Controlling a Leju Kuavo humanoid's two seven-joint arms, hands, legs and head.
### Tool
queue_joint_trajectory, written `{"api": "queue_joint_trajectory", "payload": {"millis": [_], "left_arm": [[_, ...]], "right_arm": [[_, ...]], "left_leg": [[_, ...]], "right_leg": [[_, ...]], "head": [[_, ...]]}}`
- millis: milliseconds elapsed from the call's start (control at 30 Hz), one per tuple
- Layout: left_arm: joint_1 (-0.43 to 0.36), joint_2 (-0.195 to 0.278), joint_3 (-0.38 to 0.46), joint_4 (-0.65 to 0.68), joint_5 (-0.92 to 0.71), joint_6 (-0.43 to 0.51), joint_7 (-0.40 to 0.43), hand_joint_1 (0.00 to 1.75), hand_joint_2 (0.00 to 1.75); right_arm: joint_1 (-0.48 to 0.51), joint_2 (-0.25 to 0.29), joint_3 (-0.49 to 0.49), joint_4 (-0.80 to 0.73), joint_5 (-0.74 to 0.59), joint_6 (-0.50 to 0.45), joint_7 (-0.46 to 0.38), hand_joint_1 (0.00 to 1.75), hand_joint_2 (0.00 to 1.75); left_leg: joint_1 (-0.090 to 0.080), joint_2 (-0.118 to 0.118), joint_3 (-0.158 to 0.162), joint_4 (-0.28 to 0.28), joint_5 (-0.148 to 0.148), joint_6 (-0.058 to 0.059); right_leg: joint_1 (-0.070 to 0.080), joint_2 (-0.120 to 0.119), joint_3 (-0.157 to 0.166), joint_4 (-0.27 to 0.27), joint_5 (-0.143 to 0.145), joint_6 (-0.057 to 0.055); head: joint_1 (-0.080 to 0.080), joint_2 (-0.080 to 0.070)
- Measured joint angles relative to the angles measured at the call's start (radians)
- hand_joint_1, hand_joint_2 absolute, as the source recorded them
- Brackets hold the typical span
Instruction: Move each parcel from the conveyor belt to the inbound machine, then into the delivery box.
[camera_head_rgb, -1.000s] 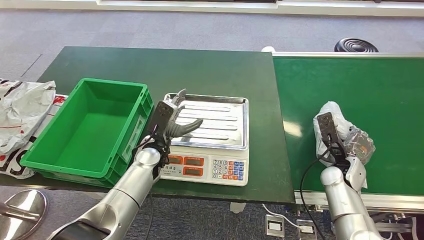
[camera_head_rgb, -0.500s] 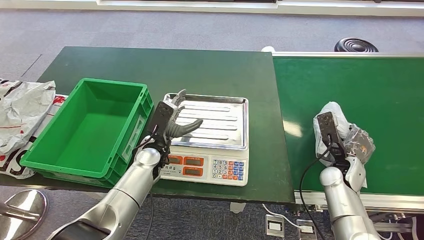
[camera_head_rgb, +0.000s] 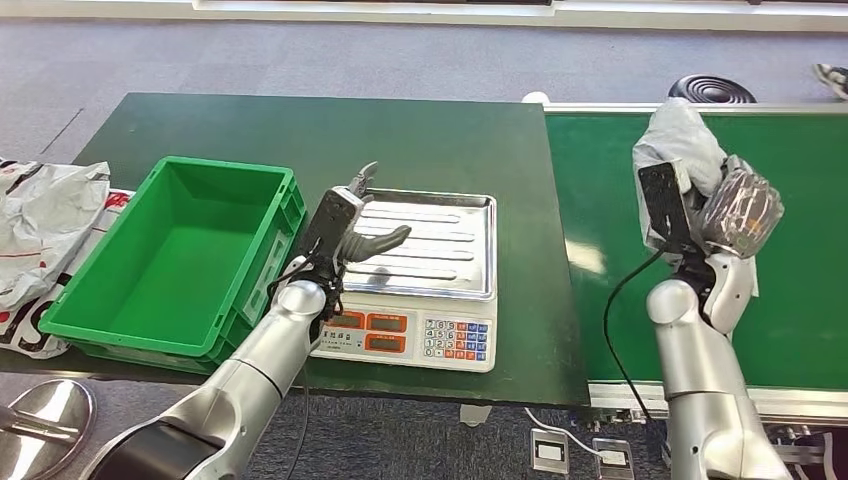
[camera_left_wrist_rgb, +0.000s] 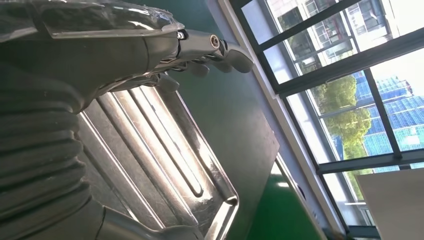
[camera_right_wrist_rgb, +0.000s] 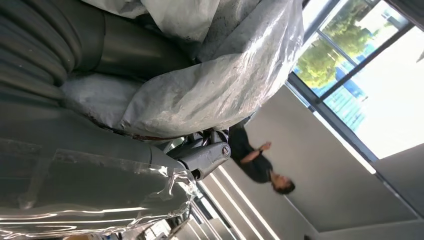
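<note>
The right hand (camera_head_rgb: 735, 215) has the parcel (camera_head_rgb: 685, 150), a crumpled grey-white bag, gripped and held up clear above the conveyor belt (camera_head_rgb: 790, 300), its fingers (camera_right_wrist_rgb: 207, 156) wrapped round the plastic so the bag bulges out past them. The inbound machine (camera_head_rgb: 425, 265), a scale with a ribbed steel tray, sits on the dark tabletop (camera_head_rgb: 330, 130) just beside the belt, on the side away from the parcel. The left hand (camera_head_rgb: 350, 225) hovers over the edge of that tray nearest the green delivery box (camera_head_rgb: 165, 255), holding nothing, its fingers (camera_left_wrist_rgb: 227, 47) spread loosely. From where I stand, the job now looks like carrying the bag across to the tray. I would keep it high enough to pass over the tray's raised rim, then lower it flat in the middle so none of the floppy plastic drapes over the keypad at the front. The waiting hand should keep to its own edge of the tray, since it sits close to where the parcel has to land.
</note>
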Motion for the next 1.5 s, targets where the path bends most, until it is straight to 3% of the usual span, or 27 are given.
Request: {"api": "queue_joint_trajectory", "payload": {"millis": [167, 333, 467, 967, 1200, 1400, 1500], "left_arm": [[-0.014, -0.005, 0.0, 0.015, -0.005, 0.0, -0.003, 0.0, 1.75], [-0.031, -0.01, 0.0, 0.03, -0.005, 0.0, -0.003, 0.0, 1.75], [-0.046, -0.01, 0.0, 0.039, -0.005, 0.001, -0.005, 0.0, 1.75], [-0.069, 0.007, 0.002, 0.056, -0.023, 0.072, -0.035, 0.0, 1.75], [-0.078, 0.025, 0.019, 0.064, -0.026, 0.077, -0.038, 0.0, 1.75], [-0.097, 0.042, 0.052, 0.073, -0.024, 0.095, -0.033, 0.0, 1.75], [-0.102, 0.052, 0.071, 0.08, -0.025, 0.108, -0.039, 0.0, 1.75]], "right_arm": [[-0.122, -0.038, 0.046, 0.023, -0.05, 0.048, 0.05, 1.75, 1.75], [-0.198, -0.057, 0.092, 0.085, -0.112, 0.066, 0.037, 1.75, 1.75], [-0.23, -0.053, 0.158, 0.122, -0.152, 0.136, 0.016, 1.75, 1.75], [-0.199, 0.088, 0.539, 0.098, -0.03, 0.231, 0.113, 1.75, 1.75], [-0.182, 0.124, 0.637, 0.062, -0.031, 0.263, 0.126, 1.75, 1.75], [-0.164, 0.182, 0.74, 0.031, -0.07, 0.407, 0.112, 1.75, 1.75], [-0.139, 0.217, 0.796, 0.034, -0.166, 0.504, 0.049, 0.45, 1.75]], "left_leg": [[0.0, 0.0, 0.0, 0.0, 0.0, 0.0], [0.0, 0.0, 0.0, 0.0, 0.0, 0.0], [0.0, 0.0, 0.0, 0.0, 0.0, 0.0], [0.001, 0.002, 0.0, -0.001, 0.001, -0.001], [0.001, 0.001, -0.001, -0.001, 0.001, -0.001], [0.001, 0.003, -0.001, -0.001, 0.001, -0.001], [0.002, 0.003, -0.001, -0.001, 0.0, -0.001]], "right_leg": [[0.0, 0.0, 0.0, 0.0, 0.0, 0.0], [0.0, 0.0, 0.0, 0.0, 0.001, 0.001], [0.0, 0.0, 0.0, 0.0, 0.001, 0.0], [0.001, 0.002, -0.002, 0.001, 0.0, 0.0], [0.001, 0.002, -0.002, 0.001, 0.0, 0.0], [0.002, 0.003, -0.002, 0.001, 0.0, -0.001], [0.004, 0.003, -0.002, 0.001, 0.0, -0.001]], "head": [[0.0, 0.0], [0.0, 0.0], [0.0, 0.0], [0.0, 0.0], [0.0, 0.0], [0.0, 0.0], [0.0, 0.0]]}}
